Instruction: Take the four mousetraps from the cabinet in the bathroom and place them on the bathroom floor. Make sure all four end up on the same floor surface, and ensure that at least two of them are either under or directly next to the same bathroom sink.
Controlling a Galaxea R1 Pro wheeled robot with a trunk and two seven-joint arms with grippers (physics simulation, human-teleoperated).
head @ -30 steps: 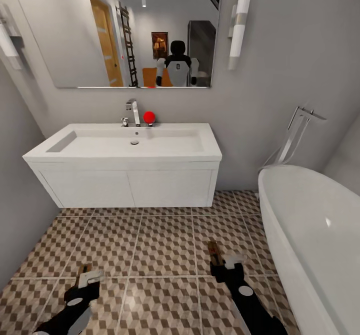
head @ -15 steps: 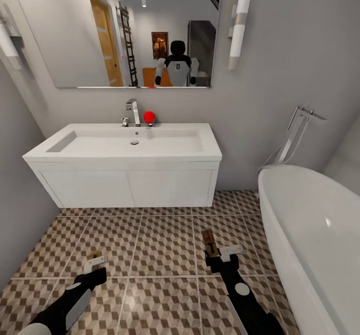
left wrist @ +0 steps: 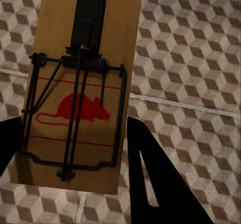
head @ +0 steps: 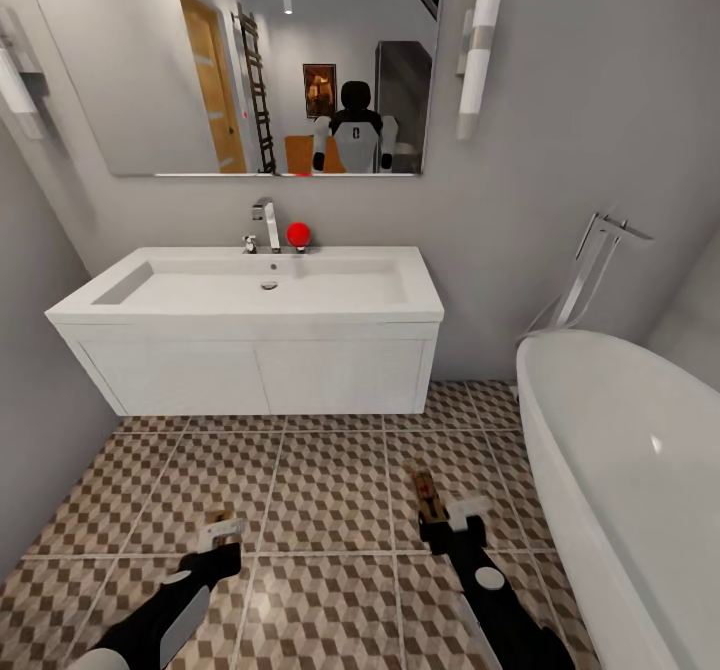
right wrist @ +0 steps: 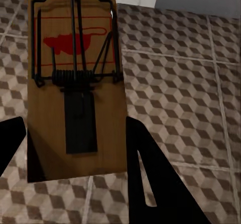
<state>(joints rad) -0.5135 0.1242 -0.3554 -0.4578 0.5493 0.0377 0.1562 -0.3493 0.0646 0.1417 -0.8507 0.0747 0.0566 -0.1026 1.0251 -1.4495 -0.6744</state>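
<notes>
Wooden mousetrap (left wrist: 80, 88) sits clamped between the left gripper's (head: 222, 535) fingers, above the bathroom floor (head: 330, 490). Right gripper (head: 448, 518) likewise grips a second mousetrap (right wrist: 75, 78), before the white sink (head: 250, 295).
</notes>
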